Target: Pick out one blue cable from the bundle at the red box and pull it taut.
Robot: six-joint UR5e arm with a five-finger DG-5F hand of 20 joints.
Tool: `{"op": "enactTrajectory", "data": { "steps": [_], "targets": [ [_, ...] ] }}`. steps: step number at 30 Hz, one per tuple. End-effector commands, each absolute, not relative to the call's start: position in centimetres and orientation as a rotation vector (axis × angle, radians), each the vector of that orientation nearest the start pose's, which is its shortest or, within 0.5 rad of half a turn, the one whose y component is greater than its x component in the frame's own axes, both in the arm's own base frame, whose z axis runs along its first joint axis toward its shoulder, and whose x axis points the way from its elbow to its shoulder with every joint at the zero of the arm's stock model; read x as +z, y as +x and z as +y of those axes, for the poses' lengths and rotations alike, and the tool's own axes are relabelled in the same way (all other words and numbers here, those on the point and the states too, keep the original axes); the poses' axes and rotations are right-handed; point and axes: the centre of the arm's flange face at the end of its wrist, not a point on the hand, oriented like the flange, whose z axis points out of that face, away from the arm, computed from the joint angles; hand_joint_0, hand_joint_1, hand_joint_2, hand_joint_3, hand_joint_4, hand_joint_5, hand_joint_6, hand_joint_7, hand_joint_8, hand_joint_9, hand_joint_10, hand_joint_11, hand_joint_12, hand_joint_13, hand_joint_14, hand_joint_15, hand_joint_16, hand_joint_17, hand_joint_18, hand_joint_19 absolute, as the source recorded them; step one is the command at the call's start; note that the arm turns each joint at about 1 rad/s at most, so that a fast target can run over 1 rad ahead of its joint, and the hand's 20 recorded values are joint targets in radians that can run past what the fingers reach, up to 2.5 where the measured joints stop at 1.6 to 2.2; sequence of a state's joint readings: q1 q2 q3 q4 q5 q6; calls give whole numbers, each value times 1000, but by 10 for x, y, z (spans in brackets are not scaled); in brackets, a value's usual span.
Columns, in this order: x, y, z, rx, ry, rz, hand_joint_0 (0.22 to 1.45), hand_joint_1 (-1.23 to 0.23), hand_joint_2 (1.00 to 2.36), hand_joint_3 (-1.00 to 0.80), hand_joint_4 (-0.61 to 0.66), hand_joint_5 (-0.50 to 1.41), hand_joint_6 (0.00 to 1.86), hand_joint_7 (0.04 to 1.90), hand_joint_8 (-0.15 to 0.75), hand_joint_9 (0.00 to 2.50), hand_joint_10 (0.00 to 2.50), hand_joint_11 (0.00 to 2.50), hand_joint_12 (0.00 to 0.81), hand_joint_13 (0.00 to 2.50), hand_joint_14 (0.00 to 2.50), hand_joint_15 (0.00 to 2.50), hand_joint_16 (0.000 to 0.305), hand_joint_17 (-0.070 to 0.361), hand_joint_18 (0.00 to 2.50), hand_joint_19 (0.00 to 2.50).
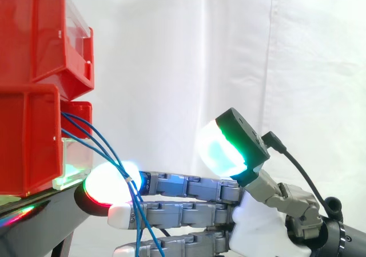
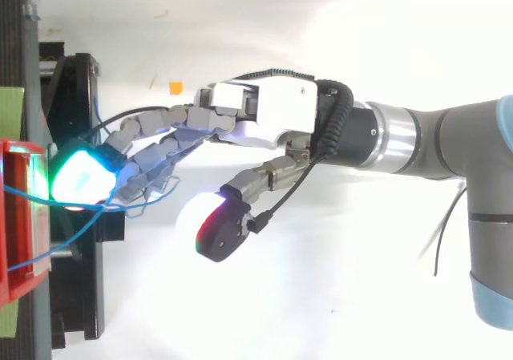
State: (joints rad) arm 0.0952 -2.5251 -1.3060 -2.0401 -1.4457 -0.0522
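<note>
Several thin blue cables come out of the lower red box and droop down to the right. They run down across the glowing fingertips of my hand, which reaches level toward the box. The fingers are straight and side by side, and the thumb pad stands raised well clear of them. I cannot tell whether a cable sits between two fingers. In the top view the hand points left, and the cables loop around the lit fingertip in front of the box.
A second red bin is stacked above the lower one. Both rest on a black stand whose edge lies just under the fingertips. A white curtain hangs behind. A small orange mark lies on the white surface.
</note>
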Motion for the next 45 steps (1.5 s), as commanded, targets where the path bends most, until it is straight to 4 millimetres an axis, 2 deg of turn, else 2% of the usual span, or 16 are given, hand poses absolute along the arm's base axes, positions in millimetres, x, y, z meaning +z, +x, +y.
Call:
{"op": "enactTrajectory", "data": {
  "steps": [1, 7, 8, 10, 11, 12, 15, 22, 28, 29, 33, 34, 36, 41, 42, 45],
  "targets": [
    [104, 788, -74, 1341, 918, 890, 482, -675, 1000, -500, 40, -252, 500, 552, 110, 179, 0, 0, 648, 749, 0, 0, 95, 214, 974, 343],
    [99, 783, -86, 1334, 921, 903, 475, -688, 1000, -500, 34, -262, 500, 538, 101, 139, 0, 0, 649, 741, 0, 0, 96, 216, 1004, 363],
    [99, 783, -87, 1336, 915, 912, 474, -682, 1000, -500, 34, -265, 500, 541, 117, 203, 0, 0, 633, 751, 0, 0, 94, 212, 987, 394],
    [99, 782, -89, 1340, 912, 922, 477, -671, 1000, -500, 42, -271, 500, 543, 146, 275, 0, 0, 583, 706, 0, 45, 86, 194, 864, 477],
    [98, 781, -90, 1337, 913, 928, 481, -654, 1000, -500, 49, -273, 501, 552, 189, 379, 0, 0, 551, 623, 4, 93, 82, 184, 722, 521],
    [98, 782, -91, 1338, 911, 929, 482, -650, 1000, -500, 53, -275, 501, 555, 225, 487, 5, 108, 534, 557, 5, 125, 79, 178, 622, 528],
    [95, 779, -97, 1327, 917, 954, 484, -643, 1000, -500, 67, -275, 501, 572, 255, 600, 14, 351, 489, 446, 8, 184, 73, 164, 482, 562],
    [95, 777, -100, 1354, 872, 1006, 494, -633, 1000, -500, 98, -267, 501, 591, 265, 631, 21, 519, 465, 466, 11, 261, 70, 158, 466, 593],
    [91, 772, -111, 1346, 876, 1020, 498, -628, 1000, -500, 109, -239, 501, 610, 265, 819, 27, 830, 499, 580, 10, 250, 71, 159, 542, 575],
    [91, 772, -113, 1346, 875, 1020, 499, -629, 1000, -500, 97, -234, 501, 606, 256, 833, 26, 822, 503, 594, 10, 238, 72, 161, 563, 574],
    [91, 771, -119, 1347, 869, 1026, 501, -635, 1000, -500, 96, -225, 501, 599, 214, 702, 17, 444, 519, 721, 10, 193, 72, 162, 624, 553],
    [91, 771, -119, 1347, 868, 1028, 501, -635, 1000, -500, 97, -224, 501, 599, 209, 686, 18, 417, 519, 727, 8, 194, 72, 161, 627, 553],
    [90, 770, -120, 1350, 868, 1031, 501, -637, 1000, -500, 105, -221, 501, 595, 189, 535, 7, 155, 523, 802, 10, 193, 71, 160, 652, 540],
    [89, 766, -126, 1357, 859, 1053, 501, -638, 1000, -500, 109, -220, 501, 593, 170, 444, 0, 33, 527, 820, 8, 189, 71, 160, 660, 538],
    [88, 765, -126, 1357, 857, 1057, 499, -638, 1000, -500, 110, -220, 501, 593, 169, 440, 0, 8, 541, 730, 7, 156, 73, 163, 609, 527],
    [93, 762, -128, 1358, 852, 1060, 488, -634, 1000, -500, 123, -220, 501, 597, 188, 490, 3, 61, 510, 499, 5, 121, 72, 163, 488, 526]
  ]
}}
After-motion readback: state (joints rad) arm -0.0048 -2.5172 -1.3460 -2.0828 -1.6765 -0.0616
